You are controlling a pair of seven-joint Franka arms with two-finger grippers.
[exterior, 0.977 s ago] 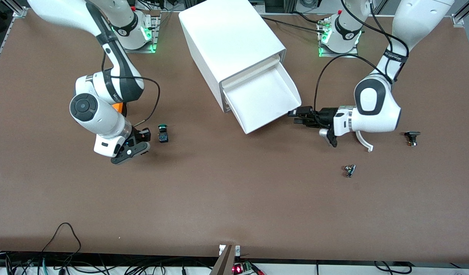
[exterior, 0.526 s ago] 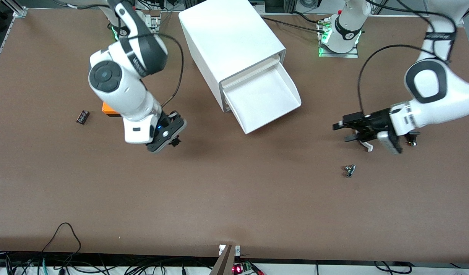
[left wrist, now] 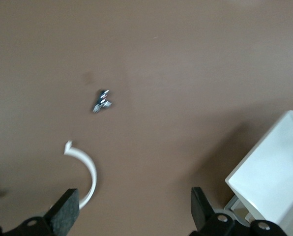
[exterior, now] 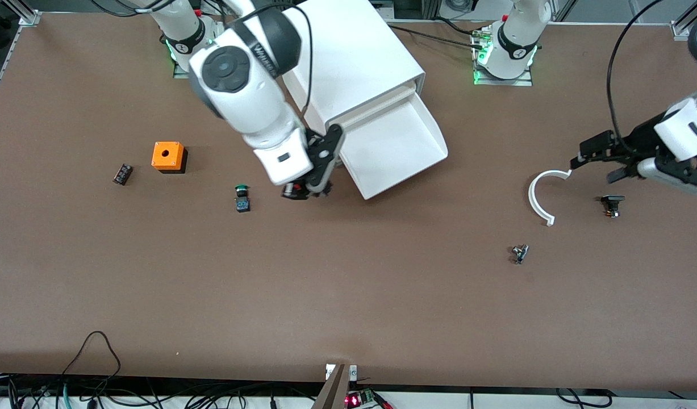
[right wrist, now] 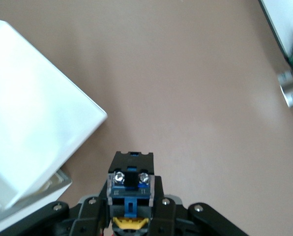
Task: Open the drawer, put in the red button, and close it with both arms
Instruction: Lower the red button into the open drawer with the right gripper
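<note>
One red button [right wrist: 131, 196] is pinched in the right gripper [exterior: 305, 184], held beside the open drawer [exterior: 393, 145] for placement. The left gripper [exterior: 601, 153], spread, is moving clear above the table [exterior: 348, 295].

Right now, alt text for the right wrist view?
The right gripper is shut on the red button, whose blue-black base with two screws points away from the camera and whose yellow collar just shows. It hangs over the brown table, beside a corner of the open white drawer.
</note>
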